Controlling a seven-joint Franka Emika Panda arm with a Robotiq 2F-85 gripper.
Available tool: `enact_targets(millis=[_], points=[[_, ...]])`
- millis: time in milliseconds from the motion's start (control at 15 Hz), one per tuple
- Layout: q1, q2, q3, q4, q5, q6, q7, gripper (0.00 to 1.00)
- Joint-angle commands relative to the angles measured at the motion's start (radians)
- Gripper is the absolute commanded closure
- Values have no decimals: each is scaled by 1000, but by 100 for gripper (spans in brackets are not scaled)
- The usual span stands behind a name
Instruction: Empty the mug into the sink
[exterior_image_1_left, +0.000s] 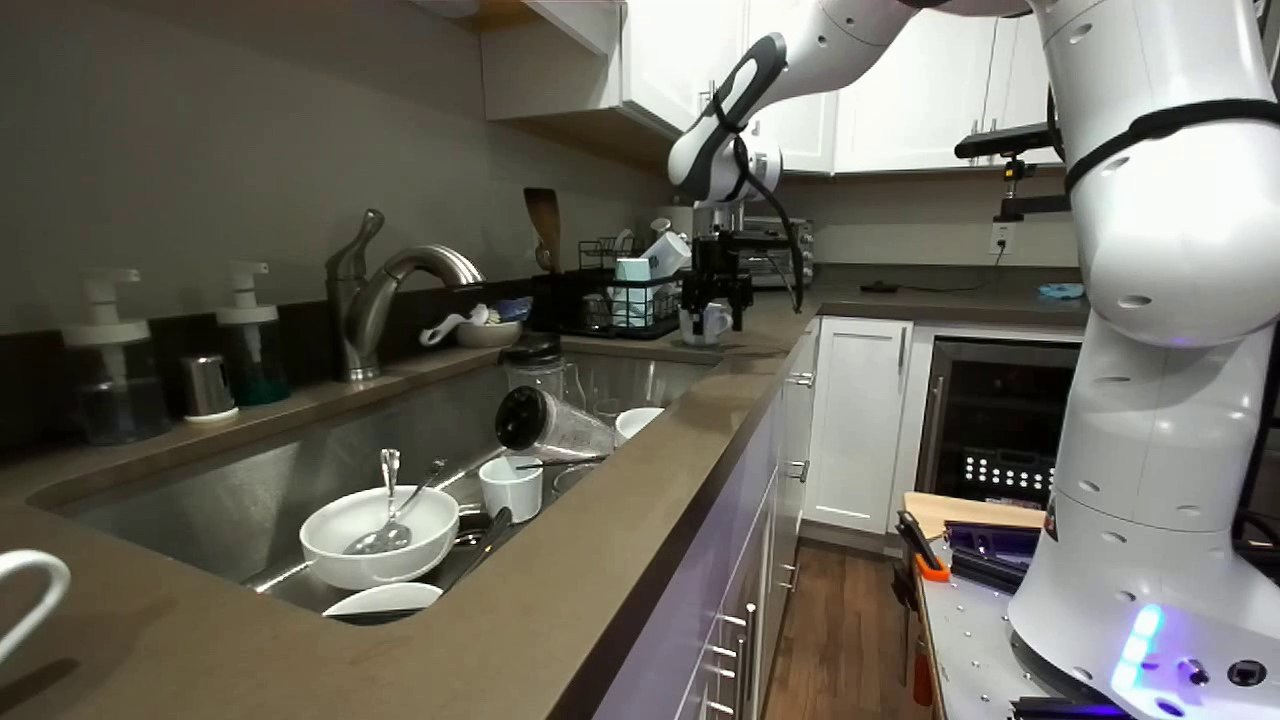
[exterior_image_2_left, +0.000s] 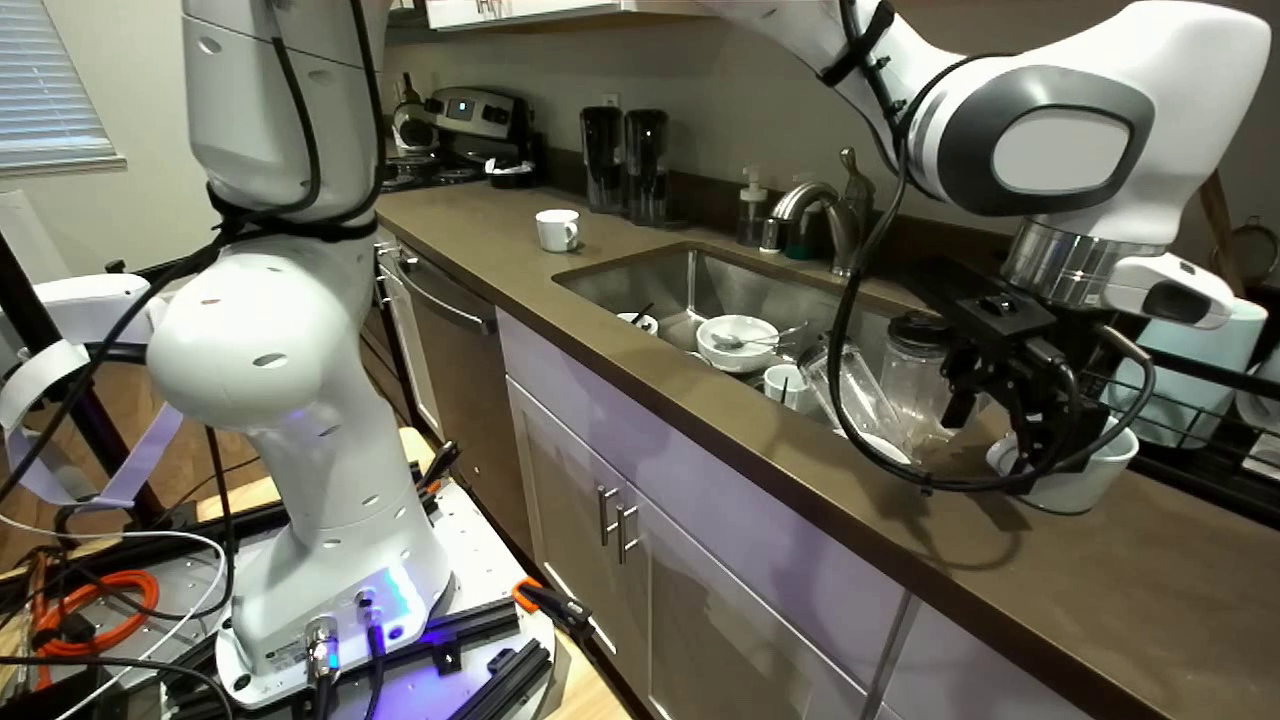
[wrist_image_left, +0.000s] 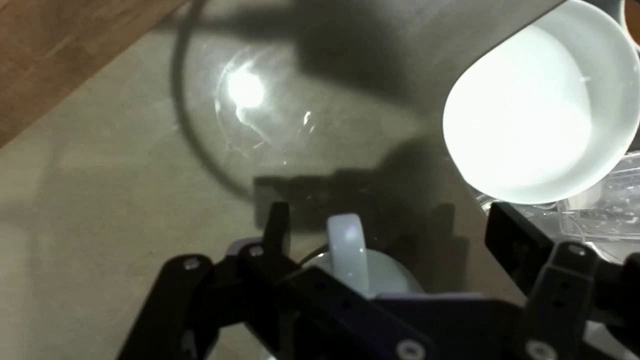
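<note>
In an ext. view, L to R: sink (exterior_image_1_left: 250, 500) lower L w/ white bowl (exterior_image_1_left: 350, 572), spoon (exterior_image_1_left: 390, 536) in it; white cup (exterior_image_1_left: 512, 495) lower, L of ctr. Mug (exterior_image_1_left: 703, 332) abt frame ctr, upright on counter (exterior_image_1_left: 600, 520) by sink's far end. Gripper (exterior_image_1_left: 714, 315) close over it; in wrist view fingers (wrist_image_left: 277, 227) spread wide, mug handle (wrist_image_left: 347, 250) btwn, nothing held; contact can't tell. Arm base (exterior_image_1_left: 1110, 600) lower R.

The tabletop (exterior_image_2_left: 1150, 590) carries a rack (exterior_image_1_left: 572, 300), a mug (exterior_image_2_left: 1080, 492) near it, another mug (exterior_image_2_left: 556, 231) well apart, a bowl (exterior_image_1_left: 489, 335) and soap bottles (exterior_image_1_left: 255, 358).
</note>
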Motion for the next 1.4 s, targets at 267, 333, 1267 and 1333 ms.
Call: enact_targets(millis=[267,333,1267,1333], points=[[-51,83,33,115,28,-22,-37,20],[-52,84,33,118,25,-20,-35,16],[-48,49,25,85,5,0,-16,34],[-48,46,25,83,4,-1,-17,31]])
